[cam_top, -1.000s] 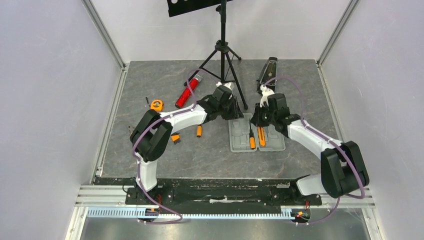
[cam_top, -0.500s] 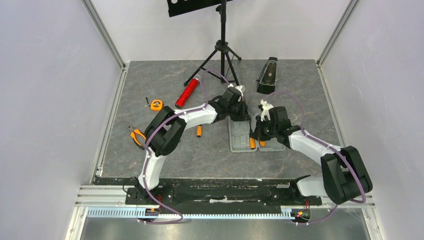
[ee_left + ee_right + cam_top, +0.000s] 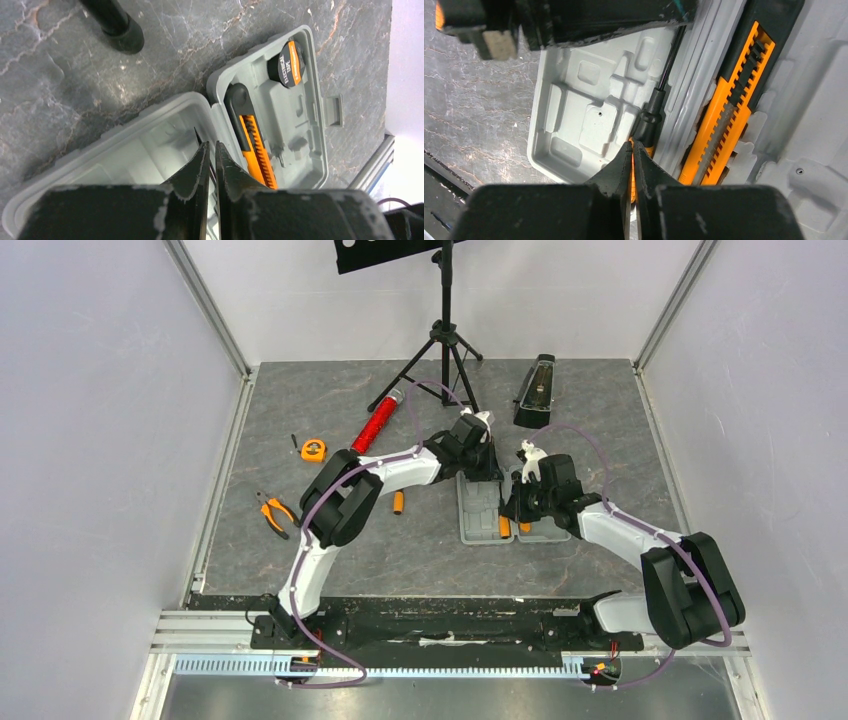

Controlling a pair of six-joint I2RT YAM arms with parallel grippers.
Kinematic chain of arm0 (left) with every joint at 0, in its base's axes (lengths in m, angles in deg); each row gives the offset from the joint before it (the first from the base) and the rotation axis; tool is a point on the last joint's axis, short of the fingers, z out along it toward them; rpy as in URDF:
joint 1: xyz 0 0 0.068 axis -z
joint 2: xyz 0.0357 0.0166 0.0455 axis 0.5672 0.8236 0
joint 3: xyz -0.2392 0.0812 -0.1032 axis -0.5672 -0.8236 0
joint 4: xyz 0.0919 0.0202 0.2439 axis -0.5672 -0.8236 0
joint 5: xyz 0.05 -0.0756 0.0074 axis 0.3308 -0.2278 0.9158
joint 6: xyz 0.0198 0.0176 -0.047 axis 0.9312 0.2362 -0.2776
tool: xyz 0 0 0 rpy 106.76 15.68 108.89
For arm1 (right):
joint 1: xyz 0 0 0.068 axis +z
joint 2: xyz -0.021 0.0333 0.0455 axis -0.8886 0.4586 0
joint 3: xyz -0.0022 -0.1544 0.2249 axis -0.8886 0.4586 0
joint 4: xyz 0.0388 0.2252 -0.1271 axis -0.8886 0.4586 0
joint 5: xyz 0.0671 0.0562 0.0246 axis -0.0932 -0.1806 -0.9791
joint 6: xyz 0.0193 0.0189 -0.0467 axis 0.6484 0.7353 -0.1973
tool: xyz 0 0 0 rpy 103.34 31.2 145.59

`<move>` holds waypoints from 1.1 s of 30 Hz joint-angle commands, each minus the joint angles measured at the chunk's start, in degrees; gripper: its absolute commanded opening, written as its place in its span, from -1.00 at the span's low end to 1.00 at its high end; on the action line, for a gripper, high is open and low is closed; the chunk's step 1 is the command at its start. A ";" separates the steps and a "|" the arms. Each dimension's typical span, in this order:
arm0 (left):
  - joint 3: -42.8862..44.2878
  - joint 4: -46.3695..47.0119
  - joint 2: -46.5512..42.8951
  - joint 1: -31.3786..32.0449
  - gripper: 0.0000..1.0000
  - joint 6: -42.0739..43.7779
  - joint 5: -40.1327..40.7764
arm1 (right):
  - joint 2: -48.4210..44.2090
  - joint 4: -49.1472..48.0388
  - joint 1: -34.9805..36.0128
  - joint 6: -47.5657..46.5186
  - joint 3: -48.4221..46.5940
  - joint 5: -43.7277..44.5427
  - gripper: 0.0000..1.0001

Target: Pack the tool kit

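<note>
The grey tool kit case (image 3: 480, 502) lies open mid-table. Along its hinge lies an orange-and-black screwdriver (image 3: 651, 115). An orange knife (image 3: 724, 110) rests in the other half, also seen as the knife (image 3: 255, 145) in the left wrist view, beside a roll of black electrical tape (image 3: 287, 62). My left gripper (image 3: 210, 145) is over the case's far end (image 3: 484, 470), its jaws nearly together with the screwdriver's thin dark shaft (image 3: 196, 132) between them. My right gripper (image 3: 632, 142) is shut, tips on the screwdriver's orange handle (image 3: 504, 527).
A tripod stand (image 3: 446, 340) is behind the case, one foot (image 3: 122, 37) close to the lid. A red glittery cylinder (image 3: 376, 423), black metronome (image 3: 535, 390), orange tape measure (image 3: 313, 449), pliers (image 3: 272, 512) and a short orange tool (image 3: 398, 502) lie around.
My left arm swung right from beside the tripod to the case's far end and closed its jaws. My right gripper moved nearer along the case and shut. The pliers came into view.
</note>
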 commanded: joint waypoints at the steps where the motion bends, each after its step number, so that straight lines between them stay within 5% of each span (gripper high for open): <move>1: 4.24 -1.13 1.99 0.08 -0.73 4.33 2.84 | 0.23 -0.40 0.06 0.32 1.37 -0.25 -0.91; 19: 3.64 -11.56 4.97 2.94 -0.95 6.68 11.75 | 2.85 3.03 -0.87 -0.18 3.11 3.30 -0.98; 27: -1.08 -6.04 5.78 -0.98 -0.95 0.19 6.85 | 4.72 3.37 -1.47 -1.09 1.67 3.33 -0.99; 33: 1.58 -12.72 6.22 -0.90 -0.95 1.51 7.74 | 6.07 6.11 -1.43 -1.65 0.10 3.90 -0.98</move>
